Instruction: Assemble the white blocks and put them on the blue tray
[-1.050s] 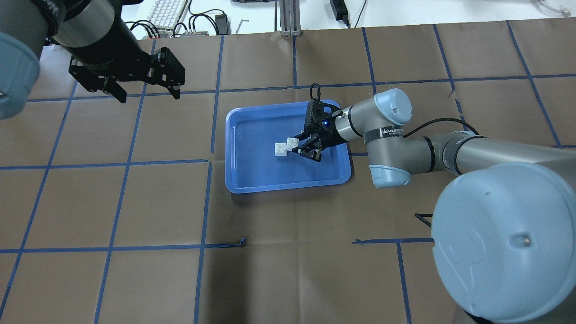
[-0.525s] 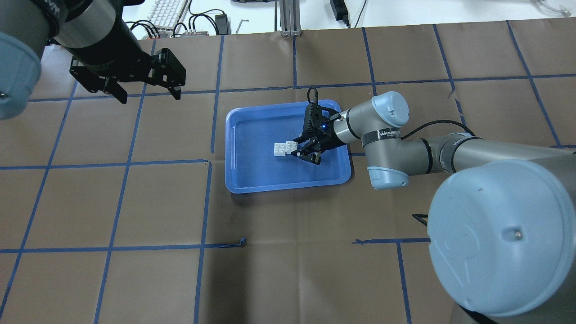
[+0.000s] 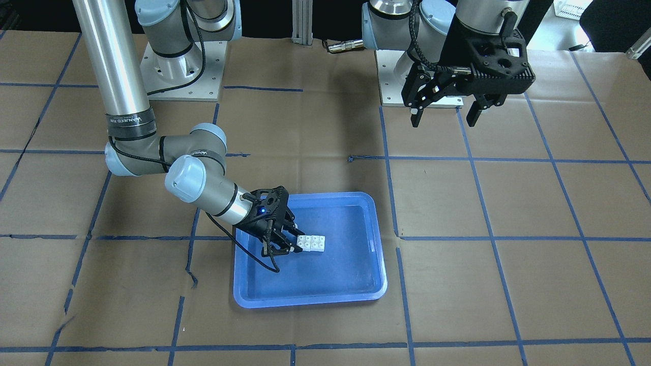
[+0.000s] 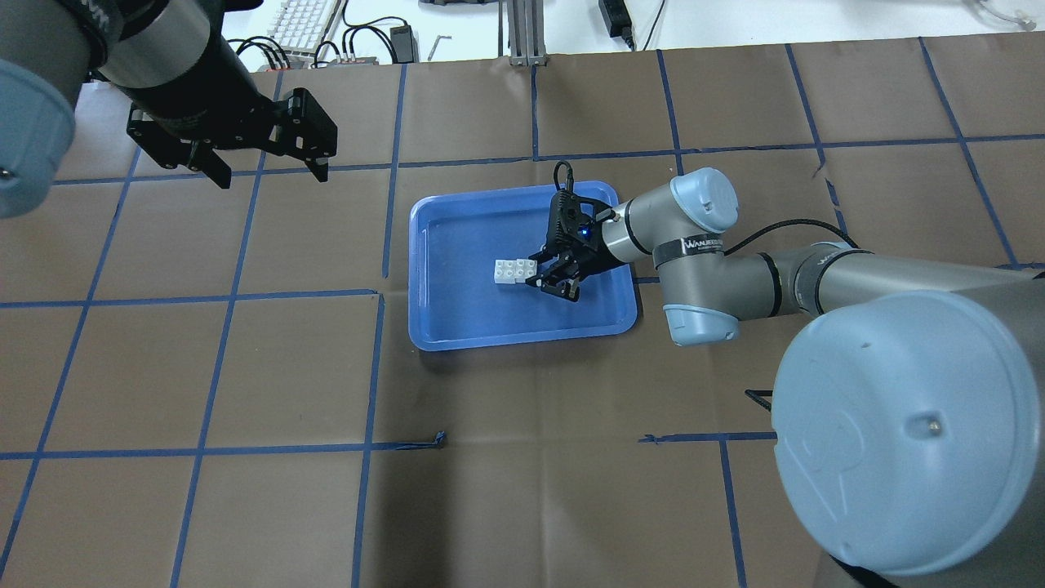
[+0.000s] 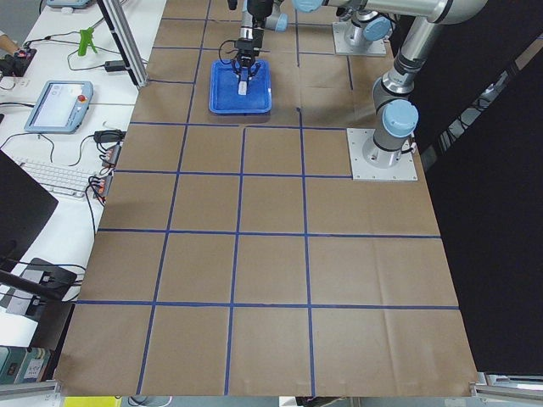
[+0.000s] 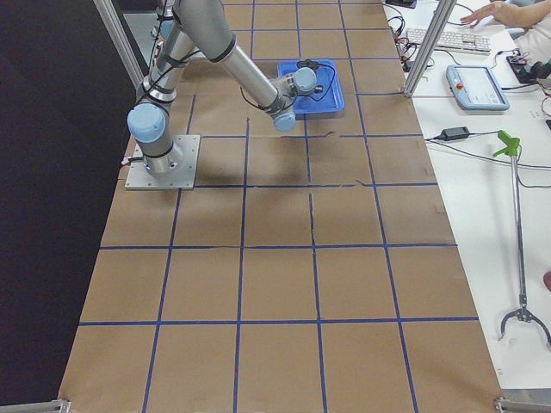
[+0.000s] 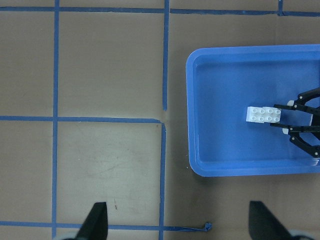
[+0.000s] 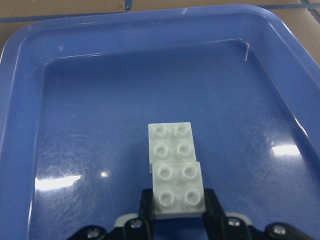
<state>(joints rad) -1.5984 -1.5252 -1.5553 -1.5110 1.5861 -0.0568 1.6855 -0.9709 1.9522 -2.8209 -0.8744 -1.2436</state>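
Observation:
The two white blocks (image 4: 513, 271) are joined, overlapping end to end, over the middle of the blue tray (image 4: 457, 314). My right gripper (image 4: 535, 273) reaches in low from the tray's right side and is shut on the nearer block. In the right wrist view, its fingers (image 8: 145, 202) press both sides of that block (image 8: 178, 192), and the other block (image 8: 171, 140) sticks out ahead over the tray floor (image 8: 100, 100). My left gripper (image 4: 269, 167) is open and empty, high above the table to the far left of the tray.
The table is covered in brown paper with a blue tape grid (image 4: 375, 294). A keyboard and cables (image 4: 310, 24) lie beyond the far edge. The right arm's wrist (image 4: 702, 245) hangs over the tray's right rim.
My right gripper has shifted slightly left. The joined blocks have gone from skewed to lying square with the tray. The left arm has barely moved.

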